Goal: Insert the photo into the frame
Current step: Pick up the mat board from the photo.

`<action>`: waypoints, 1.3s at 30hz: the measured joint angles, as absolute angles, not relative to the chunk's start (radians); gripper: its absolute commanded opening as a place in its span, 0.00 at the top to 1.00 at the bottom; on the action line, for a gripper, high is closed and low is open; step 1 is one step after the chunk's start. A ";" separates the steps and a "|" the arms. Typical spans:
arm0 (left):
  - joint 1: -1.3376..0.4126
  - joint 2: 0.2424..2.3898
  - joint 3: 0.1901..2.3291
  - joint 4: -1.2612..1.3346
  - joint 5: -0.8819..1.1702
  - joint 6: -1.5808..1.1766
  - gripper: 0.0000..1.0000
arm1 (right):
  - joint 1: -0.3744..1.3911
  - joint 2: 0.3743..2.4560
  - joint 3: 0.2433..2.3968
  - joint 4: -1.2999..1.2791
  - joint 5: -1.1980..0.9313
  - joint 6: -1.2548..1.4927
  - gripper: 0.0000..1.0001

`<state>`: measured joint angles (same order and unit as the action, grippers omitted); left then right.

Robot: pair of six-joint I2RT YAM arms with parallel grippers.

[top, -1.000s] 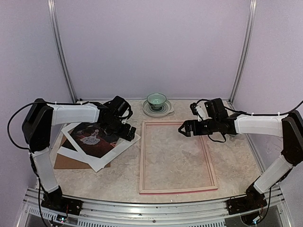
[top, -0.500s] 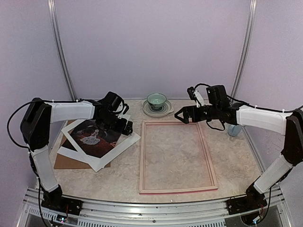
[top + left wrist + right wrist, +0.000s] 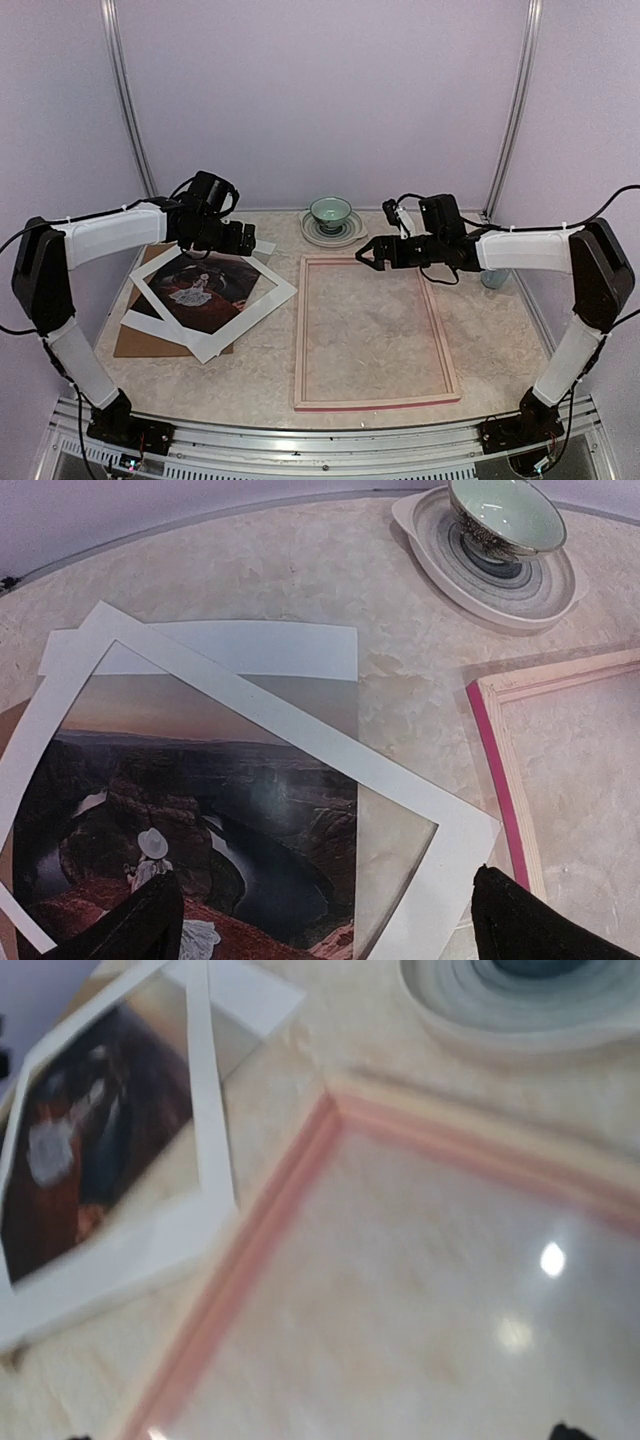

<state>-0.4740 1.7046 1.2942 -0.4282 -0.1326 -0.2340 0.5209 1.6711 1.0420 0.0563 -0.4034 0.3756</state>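
Observation:
The photo (image 3: 205,288) lies face up on the table's left side, partly under a skewed white mat border (image 3: 255,305). It also shows in the left wrist view (image 3: 200,780) and the right wrist view (image 3: 90,1130). The frame (image 3: 300,330) lies flat at the centre with its pale back up and a pink edge (image 3: 495,780) showing. It holds nothing but bare tabletop. My left gripper (image 3: 238,242) is open and empty above the photo's far edge. My right gripper (image 3: 364,255) is open and empty above the middle of the frame's far side.
A brown backing board (image 3: 140,342) lies under the mat and photo. A green bowl (image 3: 331,211) stands on a striped plate (image 3: 345,235) just behind the frame. A pale blue object (image 3: 492,278) sits behind my right arm. Purple walls close in the table.
My left gripper has moved back and to the left, off the photo's right side to its far edge. My right gripper has moved left and farther back to the middle of the frame's far side.

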 measured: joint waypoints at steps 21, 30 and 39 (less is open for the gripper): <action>-0.361 1.314 0.944 -0.361 -0.083 -0.518 0.01 | 0.970 2.140 1.662 0.038 -0.258 0.958 0.01; -0.335 1.249 0.868 -0.291 -0.058 -0.575 0.01 | 1.020 2.213 1.671 0.022 -0.170 1.193 0.01; -0.311 1.189 0.790 -0.263 -0.065 -0.603 0.01 | 1.081 2.234 1.664 0.036 -0.083 1.356 0.01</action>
<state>-0.3115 1.1893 0.7898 -0.2634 -0.0650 -0.6029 1.0813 2.2341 1.6638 0.0360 -0.0830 1.3563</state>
